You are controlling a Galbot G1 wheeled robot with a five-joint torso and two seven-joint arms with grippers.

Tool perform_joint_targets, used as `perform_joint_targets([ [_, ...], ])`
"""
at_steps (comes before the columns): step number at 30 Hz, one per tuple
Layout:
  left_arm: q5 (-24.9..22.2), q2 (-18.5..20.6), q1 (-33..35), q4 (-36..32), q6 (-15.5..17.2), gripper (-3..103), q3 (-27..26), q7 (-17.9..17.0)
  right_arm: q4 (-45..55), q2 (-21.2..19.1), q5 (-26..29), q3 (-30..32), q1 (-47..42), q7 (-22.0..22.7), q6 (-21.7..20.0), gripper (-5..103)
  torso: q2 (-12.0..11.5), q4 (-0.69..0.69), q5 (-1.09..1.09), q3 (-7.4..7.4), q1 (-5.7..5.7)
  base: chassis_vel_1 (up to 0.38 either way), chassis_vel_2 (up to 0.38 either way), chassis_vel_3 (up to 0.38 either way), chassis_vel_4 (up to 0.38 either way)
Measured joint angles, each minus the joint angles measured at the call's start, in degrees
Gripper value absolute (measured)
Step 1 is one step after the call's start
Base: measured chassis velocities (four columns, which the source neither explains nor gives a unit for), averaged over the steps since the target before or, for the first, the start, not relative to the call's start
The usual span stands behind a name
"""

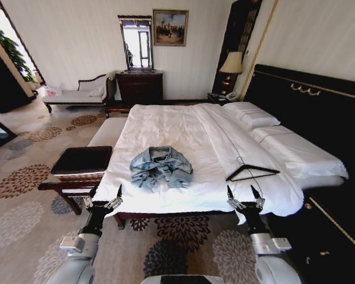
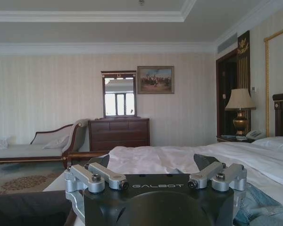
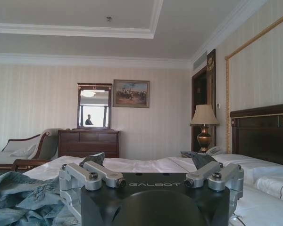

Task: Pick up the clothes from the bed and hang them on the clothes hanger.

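Both grippers hover at the near edge of the bed (image 1: 165, 118), left gripper (image 1: 104, 198) and right gripper (image 1: 244, 197), fingers spread and empty. Just beyond, between them, the denim jacket (image 1: 160, 166) lies crumpled in a soft heap, collar toward the far side, with no clear long axis. It looks limp and fairly heavy; a raised fold or the collar seems the best hold. Farther right, the black hanger (image 1: 252, 172) lies flat and stiff, its bar running left to right.

Looks like a hotel bedroom: wide white-quilted bed (image 1: 183, 136) against a black headboard (image 1: 307, 112), bedside lamp (image 1: 231, 63), dark dresser (image 1: 139, 87) with mirror (image 1: 136, 42), framed painting (image 1: 170, 27), floral carpet (image 1: 23, 177).
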Motion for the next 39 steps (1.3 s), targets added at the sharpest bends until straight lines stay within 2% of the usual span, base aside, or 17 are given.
perform_joint_targets([
  [39, 0.4, -0.3, 0.3, -0.3, -0.3, 100, -0.1, 0.2, 0.2, 0.3, -0.1, -0.4, -0.3, 0.1, 0.3, 100, 0.0, 0.00, 0.00, 0.00, 0.02, -0.134, 0.103, 0.131, -0.106],
])
